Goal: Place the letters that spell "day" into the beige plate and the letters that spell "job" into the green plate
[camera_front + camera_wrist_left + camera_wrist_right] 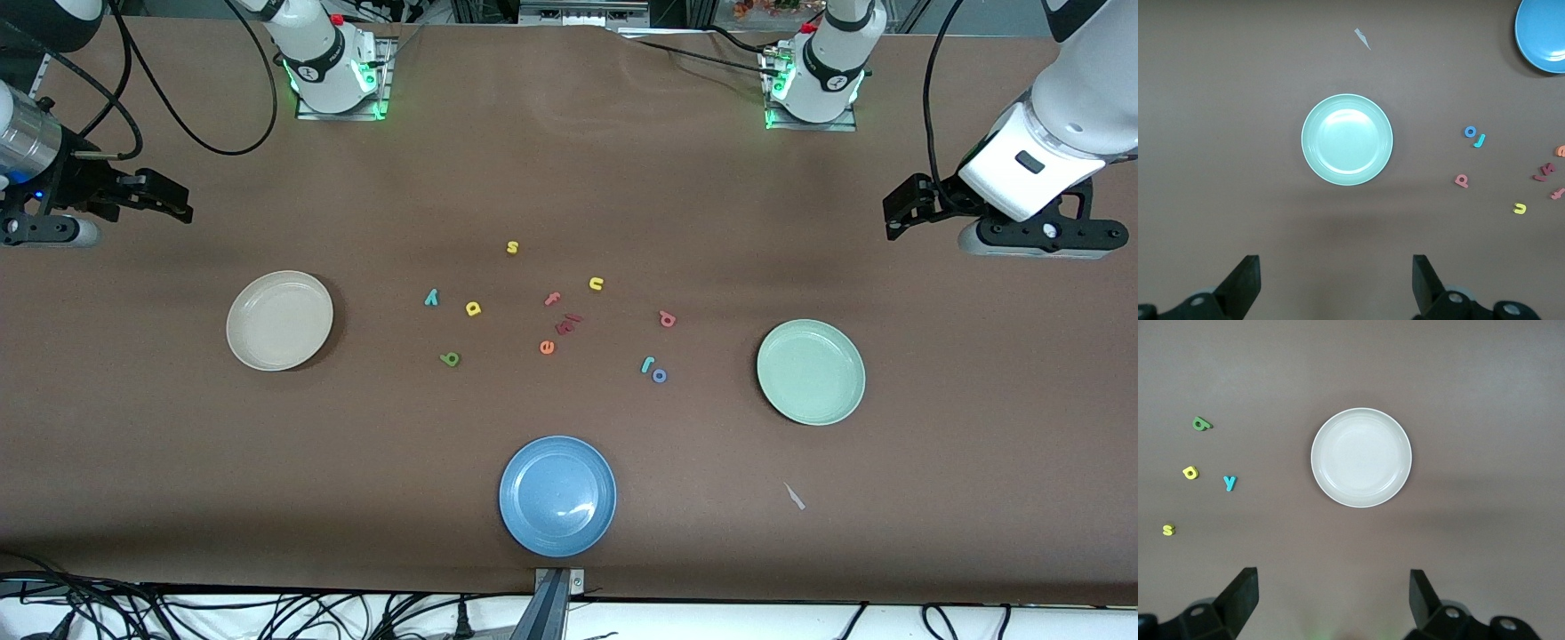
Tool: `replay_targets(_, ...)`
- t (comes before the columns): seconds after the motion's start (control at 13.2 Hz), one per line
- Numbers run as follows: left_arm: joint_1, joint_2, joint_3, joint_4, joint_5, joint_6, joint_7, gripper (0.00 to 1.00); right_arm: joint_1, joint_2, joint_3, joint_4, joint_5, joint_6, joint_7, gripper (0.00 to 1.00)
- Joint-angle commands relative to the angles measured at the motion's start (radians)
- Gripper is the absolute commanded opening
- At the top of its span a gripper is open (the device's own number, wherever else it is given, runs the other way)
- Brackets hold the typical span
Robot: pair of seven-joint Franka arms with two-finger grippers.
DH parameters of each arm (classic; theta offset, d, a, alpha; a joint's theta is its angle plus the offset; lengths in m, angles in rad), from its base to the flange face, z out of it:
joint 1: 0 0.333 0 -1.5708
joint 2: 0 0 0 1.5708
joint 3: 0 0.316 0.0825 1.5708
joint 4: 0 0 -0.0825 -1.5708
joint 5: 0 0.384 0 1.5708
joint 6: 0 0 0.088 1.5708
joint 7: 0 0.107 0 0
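The beige plate (279, 320) lies empty toward the right arm's end, the green plate (811, 372) empty toward the left arm's end. Between them lie the teal y (431, 298), yellow a (473, 308) and green d (450, 359), nearer the beige plate. The teal j (647, 364), blue o (659, 376) and salmon b (667, 318) lie nearer the green plate. My right gripper (175, 203) hangs open above the table's edge by the beige plate (1361, 457). My left gripper (896, 215) hangs open, up by the green plate (1347, 139). Both hold nothing.
A blue plate (557, 495) sits near the front edge. Mixed among the letters are a yellow s (512, 247), yellow u (596, 284), pink f (552, 299), dark red pieces (569, 322) and an orange e (547, 347). A small pale scrap (794, 496) lies nearer the camera than the green plate.
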Motion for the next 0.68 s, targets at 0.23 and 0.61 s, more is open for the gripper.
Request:
replay_targets(0.23, -0.009, 0.015, -0.002, 0.032, -0.006, -0.016, 0.008, 1.00, -0.003, 0.008, -0.002, 0.021, 0.014, -0.015, -0.014, 1.00)
replay_targets(0.61, -0.005, 0.013, -0.002, 0.032, -0.006, -0.016, 0.009, 1.00, -0.003, 0.008, -0.002, 0.021, 0.014, -0.015, -0.014, 1.00)
